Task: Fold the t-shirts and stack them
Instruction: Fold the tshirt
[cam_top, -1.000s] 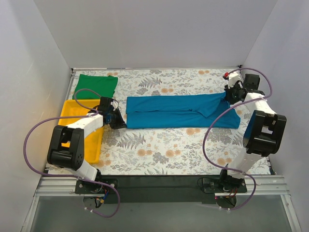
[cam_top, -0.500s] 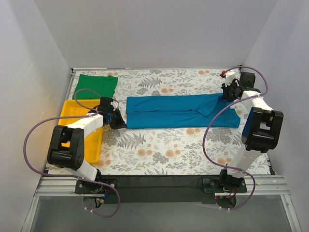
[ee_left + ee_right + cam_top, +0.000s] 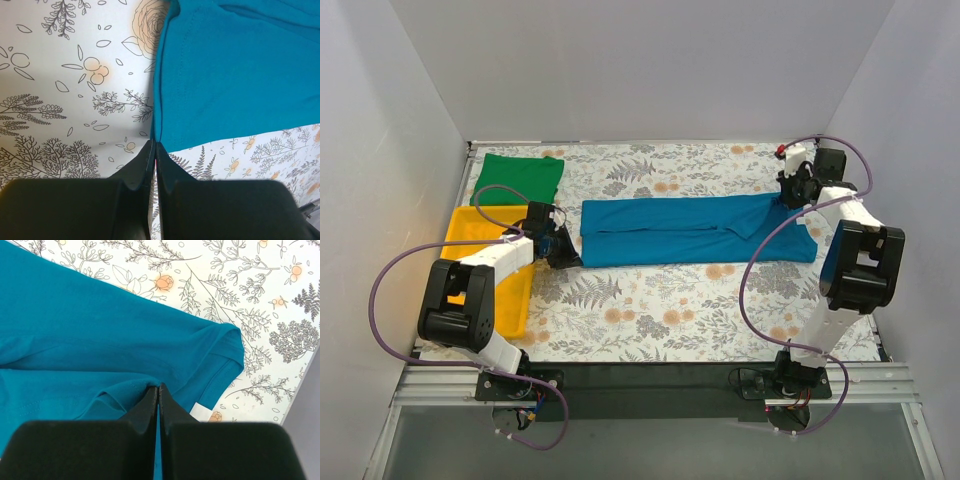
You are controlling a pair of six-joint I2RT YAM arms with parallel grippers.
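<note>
Teal-blue t-shirt [image 3: 695,230], folded lengthwise, is clamped at its hem corner by left hand [image 3: 154,150] and collar end by right hand [image 3: 158,390]; ends best lifted level, taut.

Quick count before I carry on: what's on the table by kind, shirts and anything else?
Shirts: 2, the teal shirt and the green shirt
Trays: 1, the tray
Total: 3
</note>
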